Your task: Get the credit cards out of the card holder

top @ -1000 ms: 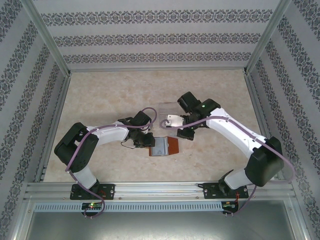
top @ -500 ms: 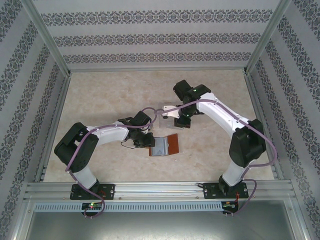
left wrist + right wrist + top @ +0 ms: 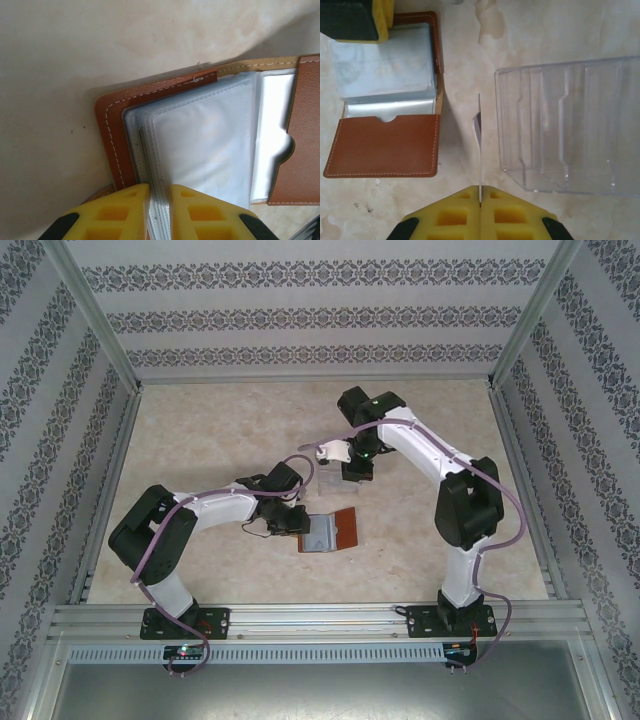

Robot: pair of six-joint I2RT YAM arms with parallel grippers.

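The brown leather card holder lies open on the table in front of the left arm. My left gripper is shut on the edge of its stacked clear sleeves, with the yellow fingers pinching them beside the stitched cover. My right gripper is shut on a pale credit card, held in the air. In the right wrist view that card shows edge-on between the card holder and a clear stand, with the right gripper closed tight on it.
A clear acrylic tiered stand stands just right of the held card, its slots open; from above the clear stand is partly under the right arm. Patterned walls and metal posts enclose the table on three sides.
The right arm has swung back, carrying the pale card away from the card holder, beside the clear stand. The left gripper and the card holder have stayed put.
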